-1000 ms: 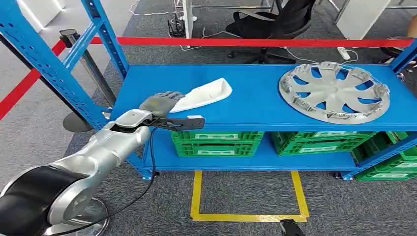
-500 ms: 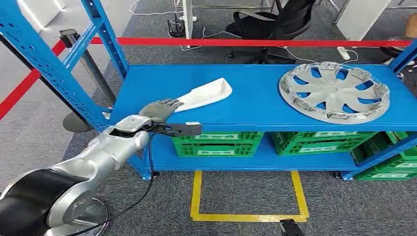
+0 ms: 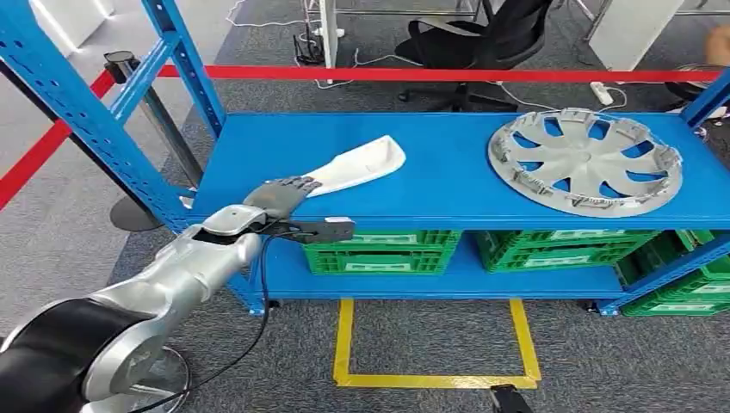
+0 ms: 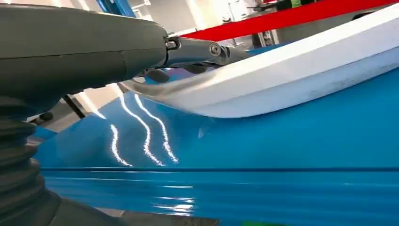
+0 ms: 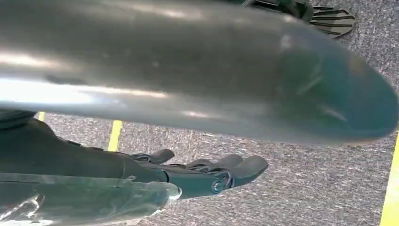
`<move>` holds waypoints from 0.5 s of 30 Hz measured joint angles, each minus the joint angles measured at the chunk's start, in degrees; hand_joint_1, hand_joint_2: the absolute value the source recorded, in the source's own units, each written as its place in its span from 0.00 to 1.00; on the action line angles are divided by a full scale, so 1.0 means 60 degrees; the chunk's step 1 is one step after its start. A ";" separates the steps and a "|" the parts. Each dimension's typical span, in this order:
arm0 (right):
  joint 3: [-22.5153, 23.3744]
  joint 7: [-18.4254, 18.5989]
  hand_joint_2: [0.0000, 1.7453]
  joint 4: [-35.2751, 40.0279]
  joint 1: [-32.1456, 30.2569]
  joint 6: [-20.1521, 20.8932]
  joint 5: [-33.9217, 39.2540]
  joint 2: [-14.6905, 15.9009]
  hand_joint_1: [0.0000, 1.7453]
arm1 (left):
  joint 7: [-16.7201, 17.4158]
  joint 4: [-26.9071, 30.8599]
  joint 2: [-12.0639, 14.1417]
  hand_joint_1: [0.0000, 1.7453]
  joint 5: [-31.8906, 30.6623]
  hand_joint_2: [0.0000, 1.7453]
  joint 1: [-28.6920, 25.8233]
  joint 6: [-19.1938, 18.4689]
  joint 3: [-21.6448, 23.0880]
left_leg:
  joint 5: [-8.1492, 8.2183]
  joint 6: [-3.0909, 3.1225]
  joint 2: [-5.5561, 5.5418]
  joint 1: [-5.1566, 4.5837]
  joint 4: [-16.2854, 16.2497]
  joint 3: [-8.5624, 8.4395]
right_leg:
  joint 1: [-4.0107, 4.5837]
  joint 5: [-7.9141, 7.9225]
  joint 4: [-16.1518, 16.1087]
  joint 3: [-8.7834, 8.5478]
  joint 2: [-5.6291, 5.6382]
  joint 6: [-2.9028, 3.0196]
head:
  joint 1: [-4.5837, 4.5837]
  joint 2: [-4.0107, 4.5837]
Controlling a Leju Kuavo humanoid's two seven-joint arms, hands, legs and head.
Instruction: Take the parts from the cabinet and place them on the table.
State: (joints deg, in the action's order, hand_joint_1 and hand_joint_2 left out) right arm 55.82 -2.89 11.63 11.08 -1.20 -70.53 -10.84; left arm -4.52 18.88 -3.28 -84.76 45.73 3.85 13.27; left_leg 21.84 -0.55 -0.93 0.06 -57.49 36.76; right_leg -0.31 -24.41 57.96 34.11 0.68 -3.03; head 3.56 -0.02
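Note:
A long white plastic part [image 3: 360, 165] lies on the left of the blue shelf [image 3: 448, 185]; a silver hubcap [image 3: 585, 160] lies flat on the right. My left hand [image 3: 280, 196] is at the shelf's front edge, by the part's narrow end. Its fingers are stretched out and lie over that end. In the left wrist view the dark fingers [image 4: 202, 49] reach across the top of the white part [image 4: 301, 66], and no closed grip shows. My right hand [image 5: 211, 175] hangs over the grey carpet, fingers loosely extended and holding nothing.
Green crates [image 3: 379, 248] fill the lower shelf. A blue upright [image 3: 73, 103] and a stanchion [image 3: 146, 103] stand at the left. Red barrier tape [image 3: 448, 74] runs behind the shelf, with an office chair [image 3: 482, 39] beyond. Yellow floor tape [image 3: 430, 377] marks a square in front.
My left hand has drawn back a little toward the shelf's front edge and sunk lower, onto the part's narrow end. The white part and hubcap have not moved.

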 joint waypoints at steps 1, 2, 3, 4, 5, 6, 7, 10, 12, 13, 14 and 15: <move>0.0000 -0.0004 0.00 0.0000 -0.0003 0.0000 0.0000 0.0000 0.00 | 0.0000 0.0000 -0.0011 0.08 0.0007 1.00 -0.0003 0.0011 0.0000 | 0.0000 0.0000 0.0000 0.0000 0.0000 0.0000 | 0.0000 0.0000 0.0000 0.0000 0.0000 0.0000 | 0.0000 0.0000; 0.0004 -0.0011 0.00 0.0000 -0.0004 0.0000 0.0000 0.0000 0.00 | 0.0007 0.0000 -0.0011 0.08 0.0011 1.00 -0.0003 0.0026 0.0000 | 0.0000 0.0000 0.0000 0.0000 0.0000 0.0000 | 0.0000 0.0000 0.0000 0.0000 0.0000 0.0000 | 0.0000 0.0000; 0.0004 -0.0018 0.00 0.0000 -0.0005 0.0000 0.0000 0.0004 0.00 | 0.0011 0.0000 -0.0018 0.16 0.0011 1.00 -0.0004 0.0044 0.0000 | 0.0000 0.0000 0.0000 0.0000 0.0000 0.0000 | 0.0000 0.0000 0.0000 0.0000 0.0000 0.0000 | 0.0000 0.0000; 0.0007 -0.0022 0.00 0.0000 -0.0008 0.0000 0.0000 0.0004 0.00 | 0.0011 0.0000 -0.0018 0.14 0.0015 1.00 -0.0005 0.0059 -0.0004 | 0.0000 0.0000 0.0000 0.0000 0.0000 0.0000 | 0.0000 0.0000 0.0000 0.0000 0.0000 0.0000 | 0.0000 0.0000; 0.0011 -0.0022 0.00 0.0000 -0.0011 0.0000 0.0000 0.0004 0.00 | 0.0011 0.0000 -0.0018 0.14 0.0018 1.00 -0.0005 0.0080 -0.0004 | 0.0000 0.0000 0.0000 0.0000 0.0000 0.0000 | 0.0000 0.0000 0.0000 0.0000 0.0000 0.0000 | 0.0000 0.0000; 0.0011 -0.0026 0.00 0.0000 -0.0013 0.0000 0.0000 0.0004 0.00 | 0.0011 0.0000 -0.0022 0.12 0.0029 1.00 -0.0005 0.0091 -0.0004 | 0.0000 0.0000 0.0000 0.0000 0.0000 0.0000 | 0.0000 0.0000 0.0000 0.0000 0.0000 0.0000 | 0.0000 0.0000; 0.0011 -0.0026 0.00 0.0000 -0.0014 0.0000 0.0000 0.0004 0.00 | 0.0011 0.0000 -0.0022 0.12 0.0025 1.00 -0.0005 0.0113 -0.0004 | 0.0000 0.0000 0.0000 0.0000 0.0000 0.0000 | 0.0000 0.0000 0.0000 0.0000 0.0000 0.0000 | 0.0000 0.0000; 0.0015 -0.0029 0.00 0.0000 -0.0018 0.0000 0.0000 0.0004 0.00 | 0.0015 0.0000 -0.0025 0.11 0.0025 1.00 -0.0005 0.0139 -0.0004 | 0.0000 0.0000 0.0000 0.0000 0.0000 0.0000 | 0.0000 0.0000 0.0000 0.0001 0.0000 0.0000 | 0.0000 0.0000; 0.0015 -0.0033 0.00 0.0000 -0.0018 0.0000 0.0000 0.0004 0.00 | 0.0015 -0.0004 -0.0029 0.08 0.0022 1.00 -0.0005 0.0139 -0.0007 | 0.0000 0.0000 0.0000 0.0000 0.0000 0.0000 | 0.0000 0.0000 0.0000 0.0000 0.0000 0.0000 | 0.0000 0.0000; 0.0015 -0.0036 0.00 0.0000 -0.0018 0.0000 0.0000 0.0007 0.00 | 0.0015 0.0000 -0.0033 0.08 0.0022 1.00 -0.0005 0.0139 -0.0011 | 0.0000 0.0000 0.0000 0.0000 0.0000 0.0000 | 0.0000 0.0000 0.0000 0.0001 0.0000 0.0000 | 0.0000 0.0000; 0.0015 -0.0036 0.00 0.0000 -0.0018 0.0000 0.0000 0.0007 0.00 | 0.0015 0.0000 -0.0036 0.08 0.0022 1.00 -0.0005 0.0139 -0.0011 | 0.0000 0.0000 0.0000 0.0000 0.0000 0.0000 | 0.0000 0.0000 0.0000 0.0000 0.0000 0.0000 | 0.0000 0.0000; 0.0015 -0.0036 0.00 0.0000 -0.0019 0.0000 0.0000 0.0007 0.00 | 0.0015 0.0000 -0.0040 0.08 0.0018 1.00 -0.0006 0.0139 -0.0011 | 0.0000 0.0000 0.0000 0.0000 0.0000 0.0000 | 0.0000 0.0000 0.0000 0.0000 0.0000 0.0000 | 0.0000 0.0000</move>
State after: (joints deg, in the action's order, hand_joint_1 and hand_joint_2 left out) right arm 55.91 -3.10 11.63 10.97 -1.20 -70.53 -10.80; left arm -4.44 18.88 -3.52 -84.65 45.69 4.68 13.20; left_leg 21.84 -0.55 -0.93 0.06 -57.49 36.76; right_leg -0.31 -24.41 57.96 34.11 0.69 -3.04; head 3.56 -0.02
